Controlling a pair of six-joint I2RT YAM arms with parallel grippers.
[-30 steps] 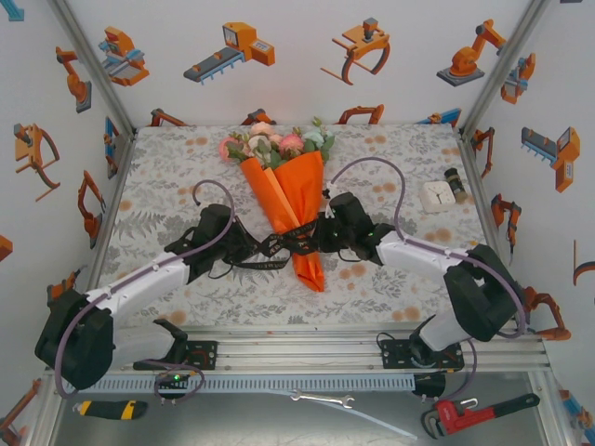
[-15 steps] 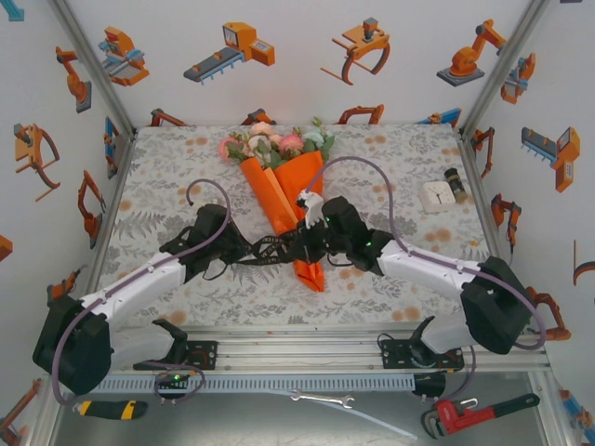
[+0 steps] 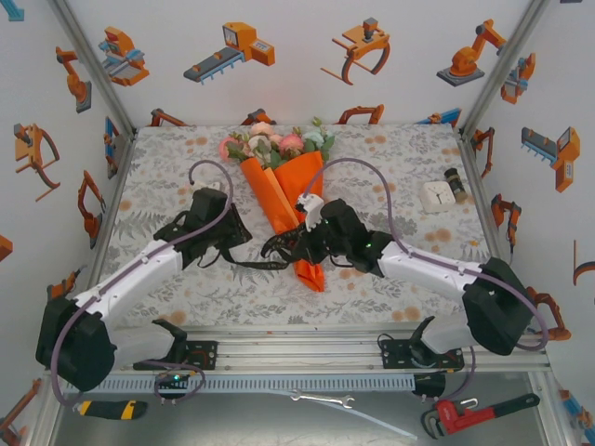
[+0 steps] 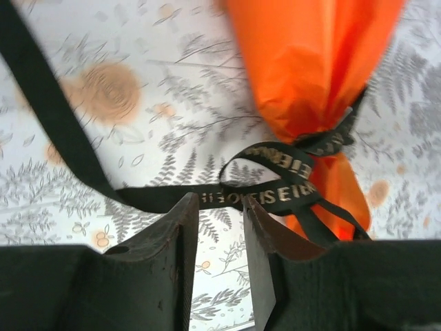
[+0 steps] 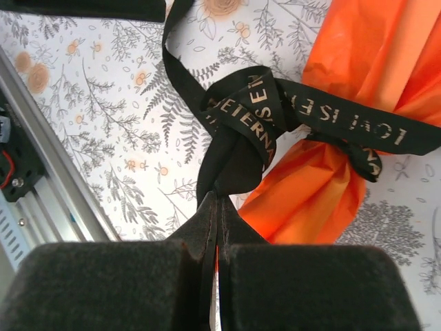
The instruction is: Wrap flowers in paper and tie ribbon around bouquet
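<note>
The bouquet (image 3: 293, 195) lies mid-table, a cone of orange paper (image 4: 310, 62) with pink, white and pale blue flowers (image 3: 274, 144) at its far end. A black ribbon (image 5: 241, 124) with pale lettering is wound round the narrow lower part of the cone and knotted on its left side. My right gripper (image 5: 217, 196) is shut on a loop of the ribbon just below the knot, beside the cone's tip (image 3: 311, 274). My left gripper (image 4: 219, 201) is open, left of the cone. The ribbon (image 4: 275, 193) runs across just past its fingertips, with only tablecloth between them.
A white square device (image 3: 435, 195) and a small dark bottle (image 3: 456, 184) stand at the back right. The aluminium front rail (image 5: 41, 138) runs well in front of the right gripper. A loose ribbon tail (image 3: 246, 266) trails on the cloth left of the cone.
The right gripper has swung left across the cone's lower end, pulling the ribbon with it. The left gripper has drawn back to the left, away from the cone.
</note>
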